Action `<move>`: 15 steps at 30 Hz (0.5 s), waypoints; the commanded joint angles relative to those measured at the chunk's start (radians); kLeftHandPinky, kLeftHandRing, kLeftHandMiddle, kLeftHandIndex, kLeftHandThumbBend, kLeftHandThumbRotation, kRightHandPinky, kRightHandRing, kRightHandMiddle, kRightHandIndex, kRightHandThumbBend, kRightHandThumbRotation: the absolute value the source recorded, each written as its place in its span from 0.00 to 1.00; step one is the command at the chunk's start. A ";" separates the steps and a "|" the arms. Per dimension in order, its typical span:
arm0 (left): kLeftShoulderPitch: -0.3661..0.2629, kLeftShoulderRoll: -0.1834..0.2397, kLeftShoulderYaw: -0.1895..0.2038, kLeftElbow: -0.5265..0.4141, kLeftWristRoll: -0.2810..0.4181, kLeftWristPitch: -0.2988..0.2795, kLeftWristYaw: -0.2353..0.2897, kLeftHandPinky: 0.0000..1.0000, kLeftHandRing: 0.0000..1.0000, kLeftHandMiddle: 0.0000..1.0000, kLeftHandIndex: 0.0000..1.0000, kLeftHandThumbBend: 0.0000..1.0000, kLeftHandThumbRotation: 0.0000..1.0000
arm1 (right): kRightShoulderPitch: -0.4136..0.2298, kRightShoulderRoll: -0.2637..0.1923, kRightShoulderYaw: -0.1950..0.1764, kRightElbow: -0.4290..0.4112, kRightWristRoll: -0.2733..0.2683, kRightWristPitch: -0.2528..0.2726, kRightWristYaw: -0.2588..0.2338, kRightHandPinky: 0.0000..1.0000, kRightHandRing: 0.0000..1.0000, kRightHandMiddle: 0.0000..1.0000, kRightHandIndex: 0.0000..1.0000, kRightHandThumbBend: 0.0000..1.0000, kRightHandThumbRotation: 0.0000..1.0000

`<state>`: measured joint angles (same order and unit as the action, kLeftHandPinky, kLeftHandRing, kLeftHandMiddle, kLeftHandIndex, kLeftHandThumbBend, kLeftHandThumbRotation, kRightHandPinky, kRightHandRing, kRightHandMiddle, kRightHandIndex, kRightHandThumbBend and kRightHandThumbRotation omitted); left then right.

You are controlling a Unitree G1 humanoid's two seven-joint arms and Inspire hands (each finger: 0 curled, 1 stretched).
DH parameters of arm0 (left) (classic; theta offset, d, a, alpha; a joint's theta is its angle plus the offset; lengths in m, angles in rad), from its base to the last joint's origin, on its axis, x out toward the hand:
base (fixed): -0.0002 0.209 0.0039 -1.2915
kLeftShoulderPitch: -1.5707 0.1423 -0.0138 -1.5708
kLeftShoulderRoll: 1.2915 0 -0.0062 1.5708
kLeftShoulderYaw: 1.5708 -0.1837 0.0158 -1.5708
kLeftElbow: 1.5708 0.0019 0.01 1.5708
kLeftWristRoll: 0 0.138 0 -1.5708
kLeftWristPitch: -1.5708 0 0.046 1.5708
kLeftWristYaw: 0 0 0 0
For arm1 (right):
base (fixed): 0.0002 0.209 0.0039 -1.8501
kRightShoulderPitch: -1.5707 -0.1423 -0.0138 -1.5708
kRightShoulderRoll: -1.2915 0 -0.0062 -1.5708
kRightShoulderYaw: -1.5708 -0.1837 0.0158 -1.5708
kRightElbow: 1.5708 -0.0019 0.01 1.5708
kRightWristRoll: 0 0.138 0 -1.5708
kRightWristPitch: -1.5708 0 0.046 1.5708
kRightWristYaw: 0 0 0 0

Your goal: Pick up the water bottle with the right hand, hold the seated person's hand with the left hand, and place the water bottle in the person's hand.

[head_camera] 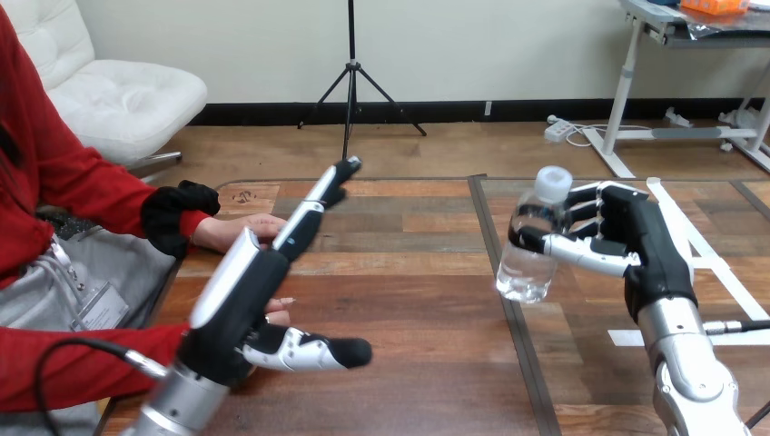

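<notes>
- the right hand (640,245) had its fingers (581,250) curled round the clear water bottle (529,245), gripping its upper body below the white cap.
- the water bottle was at the right of the head view, slightly tilted. its base appeared clear of the wooden bench (409,272), so the pick-up was judged complete.
- the left hand (250,300) was at the left of the view with its fingers straight, pointing away across the bench, and its thumb spread toward the centre. it enclosed nothing.
- the person's farther hand (243,229) lay at the bench edge just behind the left hand's fingers. whether the two touched could not be told.
- the fingertips of the person's nearer hand (277,317) showed just beside the left hand's palm, and the rest was covered by it. no robot finger was seen curled round it.
- step in hand, as judged: taking hold of the person's hand with the left hand, not yet done.
- the next move called for the left hand to close gently round the person's hand. the right hand would then carry the water bottle, now well apart, leftward and release it only once it sat in the person's palm.
</notes>
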<state>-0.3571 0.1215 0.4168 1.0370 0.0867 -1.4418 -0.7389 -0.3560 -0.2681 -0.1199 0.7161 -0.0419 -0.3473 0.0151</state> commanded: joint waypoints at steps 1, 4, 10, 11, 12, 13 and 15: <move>-0.096 0.112 0.088 -0.144 0.261 0.055 0.243 0.97 1.00 1.00 1.00 1.00 0.68 | -0.019 0.001 0.023 -0.222 0.001 0.001 0.025 0.26 0.33 0.44 0.45 0.83 0.00; -0.091 0.147 0.079 -0.183 0.349 0.100 0.331 0.96 1.00 1.00 1.00 1.00 0.68 | -0.007 0.001 0.025 -0.247 0.001 0.012 0.030 0.26 0.33 0.44 0.45 0.83 0.00; -0.092 0.227 0.041 -0.223 0.512 0.186 0.520 0.96 1.00 1.00 1.00 1.00 0.68 | 0.009 0.006 0.025 -0.281 0.008 0.028 0.041 0.27 0.34 0.45 0.45 0.83 0.00; -0.091 0.237 0.032 -0.226 0.530 0.198 0.544 0.96 1.00 1.00 1.00 1.00 0.68 | 0.011 0.006 0.026 -0.285 0.008 0.029 0.042 0.27 0.34 0.45 0.45 0.83 0.00; -0.094 0.255 0.020 -0.228 0.549 0.215 0.567 0.96 1.00 1.00 1.00 1.00 0.68 | 0.013 0.006 0.027 -0.286 0.009 0.028 0.045 0.27 0.34 0.45 0.45 0.83 0.00; -0.095 0.267 0.010 -0.231 0.563 0.226 0.586 0.98 1.00 1.00 1.00 1.00 0.67 | 0.015 0.005 0.027 -0.287 0.010 0.028 0.048 0.27 0.34 0.45 0.45 0.83 0.00; -0.098 0.293 -0.010 -0.235 0.596 0.253 0.629 0.99 1.00 1.00 1.00 1.00 0.67 | 0.019 0.004 0.028 -0.289 0.011 0.026 0.051 0.27 0.34 0.45 0.45 0.83 0.00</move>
<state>-0.3574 0.2754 0.4460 0.9224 0.5012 -1.2969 -0.3461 -0.2701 -0.2676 -0.0965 0.6053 -0.0473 -0.3043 0.0521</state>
